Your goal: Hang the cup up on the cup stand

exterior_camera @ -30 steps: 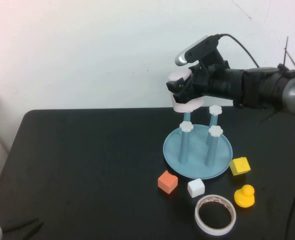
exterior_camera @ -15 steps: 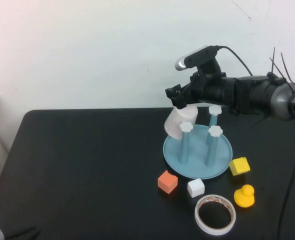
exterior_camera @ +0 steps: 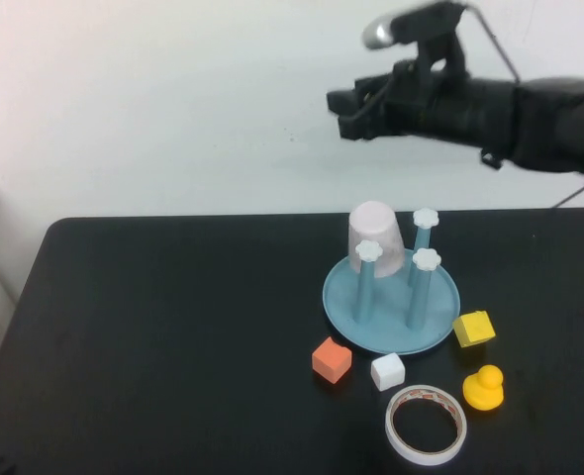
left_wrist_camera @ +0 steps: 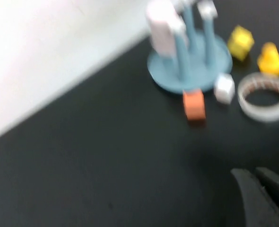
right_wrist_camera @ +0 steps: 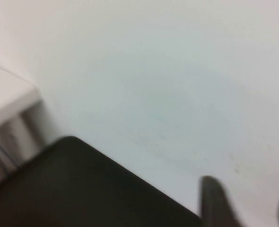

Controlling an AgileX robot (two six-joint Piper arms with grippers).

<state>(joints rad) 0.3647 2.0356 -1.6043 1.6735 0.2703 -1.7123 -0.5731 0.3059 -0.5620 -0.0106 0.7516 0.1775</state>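
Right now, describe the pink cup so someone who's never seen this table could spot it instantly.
Find the round light-blue cup stand on the black table. The cup sits upside down over its far-left post, the only post without a white flower cap showing. The right gripper hangs open above; the left gripper stays high above the table, away from the stand.

One cup (exterior_camera: 375, 237), one cup stand (exterior_camera: 391, 307), three cubes (exterior_camera: 332, 359), one duck (exterior_camera: 484, 387), one tape ring (exterior_camera: 426, 425)

1. The right gripper (right_wrist_camera: 246, 203) is facing a pale wall (right_wrist_camera: 168, 80), its two dark fingers (right_wrist_camera: 215, 198) standing apart, holding nothing.
2. A black table (right_wrist_camera: 68, 189) corner is showing below.
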